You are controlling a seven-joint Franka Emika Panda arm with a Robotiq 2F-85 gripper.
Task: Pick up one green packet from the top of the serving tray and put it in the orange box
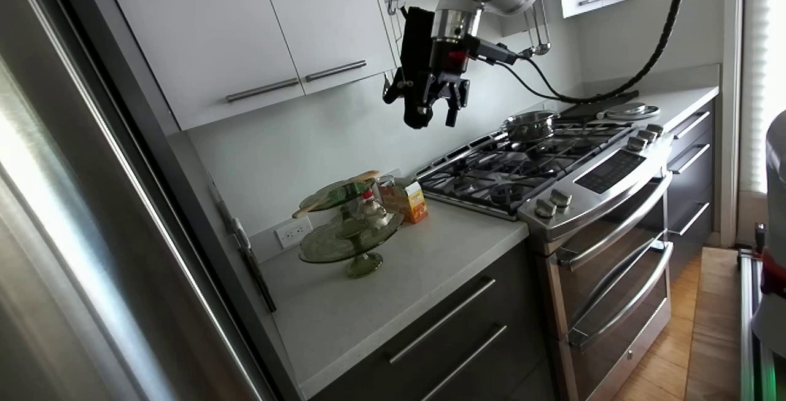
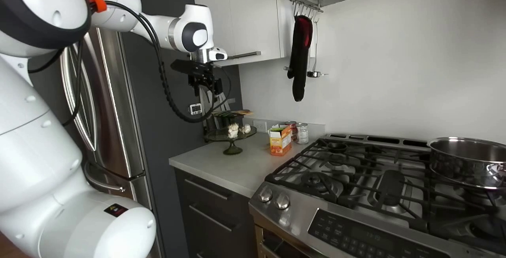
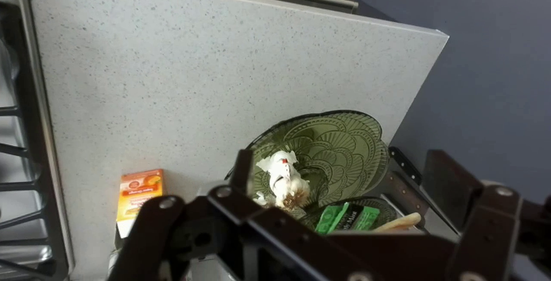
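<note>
Wide apart and holding nothing, the gripper [image 3: 344, 174] hangs high over the counter [image 3: 172, 78], well apart from the things below. Framed below it in the wrist view stands the serving tray [image 3: 357, 143], and on its upper plate [image 3: 386, 210] lie the green packets [image 3: 330, 218]. A dark part among them reads Mint; just how many there are cannot be told here. A wooden utensil [image 3: 398, 222] lies just beside them and could well get in the way of a clean grasp. Garlic [image 3: 292, 190] sits lower down on the tray. Farther out, the orange box [image 2: 281, 142] stands on the counter between the tray and the stove [image 2: 391, 189], touching neither, with cans [image 2: 302, 133] just behind it. Its flap [image 2: 275, 134] sticks up, and something greenish [image 2: 277, 129] shows at its mouth in an exterior view, too small to name. By this evidence the task is only at its approach: the pick is not yet done, and neither is anything after it. Left to do, then, are the descent to the upper plate, the closing on a single packet, a lift that leaves any others and the utensil behind, the carry across toward the stove, and the drop into the box.
</note>
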